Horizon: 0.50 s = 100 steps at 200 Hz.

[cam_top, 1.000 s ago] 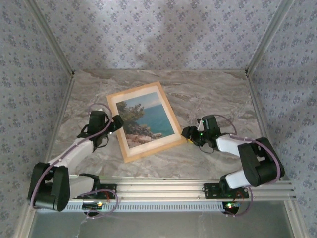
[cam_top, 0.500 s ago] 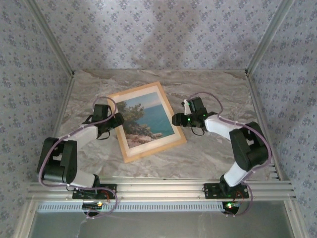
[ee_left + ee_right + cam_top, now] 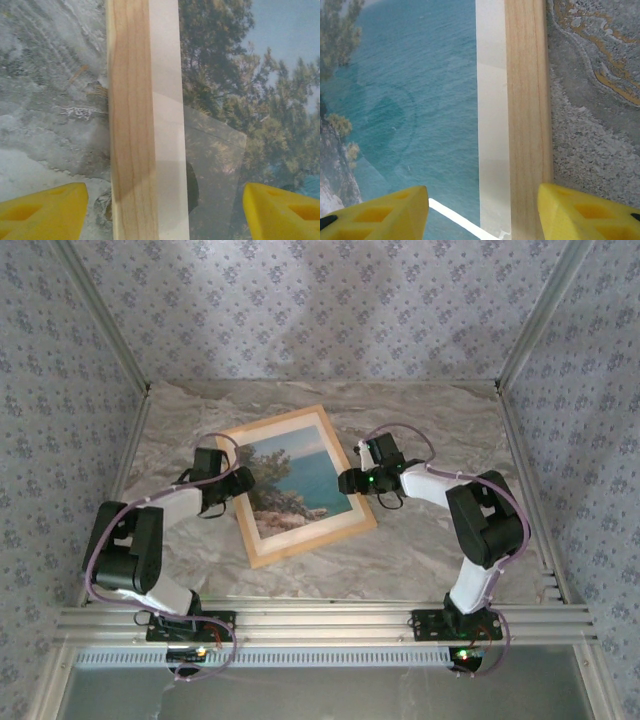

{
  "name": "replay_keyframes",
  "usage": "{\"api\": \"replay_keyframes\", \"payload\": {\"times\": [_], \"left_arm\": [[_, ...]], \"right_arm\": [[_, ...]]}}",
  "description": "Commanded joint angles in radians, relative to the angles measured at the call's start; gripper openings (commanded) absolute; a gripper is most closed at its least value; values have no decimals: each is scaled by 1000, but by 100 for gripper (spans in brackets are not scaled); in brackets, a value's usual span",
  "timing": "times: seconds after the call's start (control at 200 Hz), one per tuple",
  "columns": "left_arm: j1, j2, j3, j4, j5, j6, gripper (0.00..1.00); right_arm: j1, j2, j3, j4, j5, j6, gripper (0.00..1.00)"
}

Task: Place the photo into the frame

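**Framed sea print flat on a table, an open gripper at each long side**

Looks down from above on a marbled grey table (image 3: 430, 430) enclosed by flowered wallpaper (image 3: 320, 310). Shows the frame (image 3: 300, 548), thin and of light natural wood, lying flat near the middle of the table and turned askew to the table's edges. Shows the photo (image 3: 295, 485) sitting inside the frame, within its four wooden rails: turquoise sea, dark green trees, a rocky shore, and a pale cream border all round (with a faint grey reflection over part of the trees in the left wrist view).

Places the left gripper (image 3: 238, 485) at the frame's left long rail, roughly midway along it. From the left wrist, catches its yellow fingertips (image 3: 45, 210) spread wide, one over bare table and the other over the printed trees, with the wooden rail and cream border lying between them. Grips nothing, with a clear gap on either side of the rail.

Places the right gripper (image 3: 347, 481) at the opposite long rail, across the print from the left one. From the right wrist, catches its yellow fingertips (image 3: 385, 215) standing apart, one over the printed sea and the other over the rail's outer edge and the table beside it. Holds nothing. Cannot tell whether any fingertip touches the surface below.
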<state>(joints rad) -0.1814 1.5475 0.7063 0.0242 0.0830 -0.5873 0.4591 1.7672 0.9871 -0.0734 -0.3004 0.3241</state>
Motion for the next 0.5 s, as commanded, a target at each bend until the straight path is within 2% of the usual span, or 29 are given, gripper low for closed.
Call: {"api": "replay_keyframes", "payload": {"times": [0.0, 0.24, 0.495], "left_arm": [[2, 19, 16, 44, 41, 4, 80], [-40, 44, 25, 86, 72, -9, 77], [-113, 105, 79, 113, 107, 2, 76]], "right_arm": [[9, 15, -6, -19, -36, -1, 61], [9, -36, -80, 6, -65, 12, 60], [10, -184, -193, -1, -86, 16, 58]]}}
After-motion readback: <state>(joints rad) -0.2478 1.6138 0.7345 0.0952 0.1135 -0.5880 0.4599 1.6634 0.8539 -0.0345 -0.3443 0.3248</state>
